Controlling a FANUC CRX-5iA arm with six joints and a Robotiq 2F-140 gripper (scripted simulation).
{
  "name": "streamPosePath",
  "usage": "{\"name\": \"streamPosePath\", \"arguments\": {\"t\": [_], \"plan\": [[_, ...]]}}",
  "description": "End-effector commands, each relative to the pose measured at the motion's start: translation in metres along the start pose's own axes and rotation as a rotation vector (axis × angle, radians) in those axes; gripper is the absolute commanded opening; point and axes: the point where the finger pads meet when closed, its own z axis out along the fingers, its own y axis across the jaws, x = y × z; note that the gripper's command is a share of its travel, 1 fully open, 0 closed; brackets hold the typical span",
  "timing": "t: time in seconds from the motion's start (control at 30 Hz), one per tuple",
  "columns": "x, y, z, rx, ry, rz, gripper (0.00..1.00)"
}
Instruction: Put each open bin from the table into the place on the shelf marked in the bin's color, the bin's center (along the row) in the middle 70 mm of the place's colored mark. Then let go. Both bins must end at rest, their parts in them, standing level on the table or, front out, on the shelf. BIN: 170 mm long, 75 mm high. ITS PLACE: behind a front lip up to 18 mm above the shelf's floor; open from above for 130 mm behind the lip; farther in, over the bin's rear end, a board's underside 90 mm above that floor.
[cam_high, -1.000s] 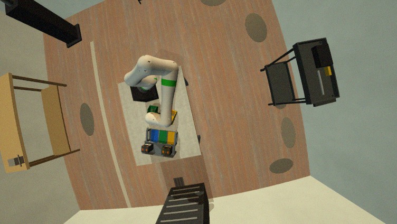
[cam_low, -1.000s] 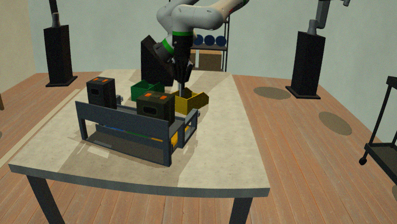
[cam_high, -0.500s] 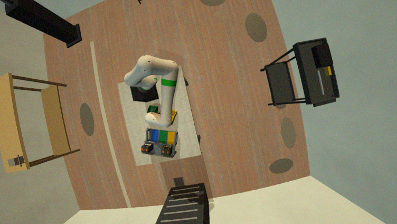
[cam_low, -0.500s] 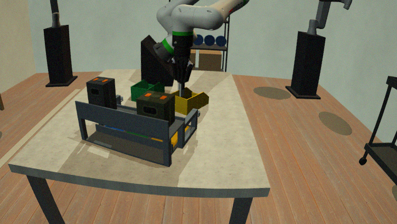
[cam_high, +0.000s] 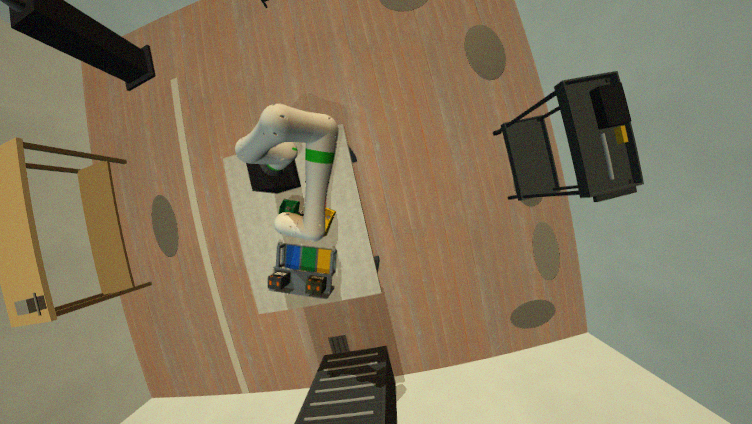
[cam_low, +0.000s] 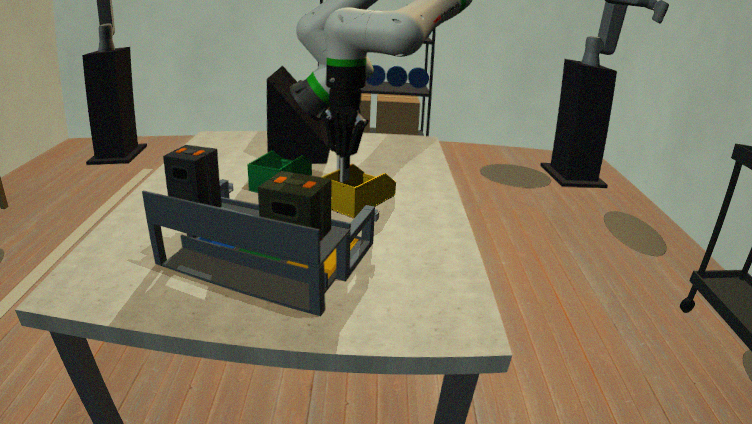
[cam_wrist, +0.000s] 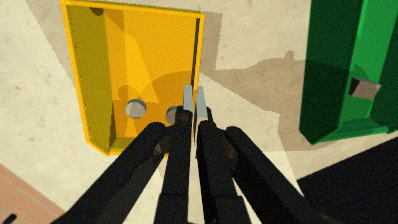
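End effector (cam_low: 344, 171) (cam_wrist: 192, 97) tight on one side wall of the yellow bin (cam_high: 330, 221) (cam_low: 344, 199) (cam_wrist: 150, 55), two round gray parts (cam_wrist: 135, 108) inside.

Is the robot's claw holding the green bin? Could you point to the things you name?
No, the gripper (cam_low: 344, 178) (cam_wrist: 192, 97) is closed on a side wall of the yellow bin (cam_low: 363, 195) (cam_wrist: 150, 65).

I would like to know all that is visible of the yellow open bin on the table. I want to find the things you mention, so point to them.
The yellow open-topped bin (cam_high: 330, 221) (cam_low: 343, 201) (cam_wrist: 150, 55) looks like thin, hard plastic, with straight walls and one end cut lower, its side walls sloping down there. It stands on the pale table, apart from the green bin and outside the grey shelf. Two round grey metallic-looking parts lie inside, one partly hidden by the black gripper (cam_low: 343, 176) (cam_wrist: 195, 95), whose pale fingertips pinch one long side wall. It appears level.
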Motion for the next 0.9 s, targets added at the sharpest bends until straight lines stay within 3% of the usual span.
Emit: {"name": "streamPosePath", "arguments": {"t": [0.0,0.87], "plan": [[0.0,0.0,-0.001,0.0,0.0,0.0,0.0],[0.0,0.0,-0.018,0.0,0.0,0.0,0.0]]}}
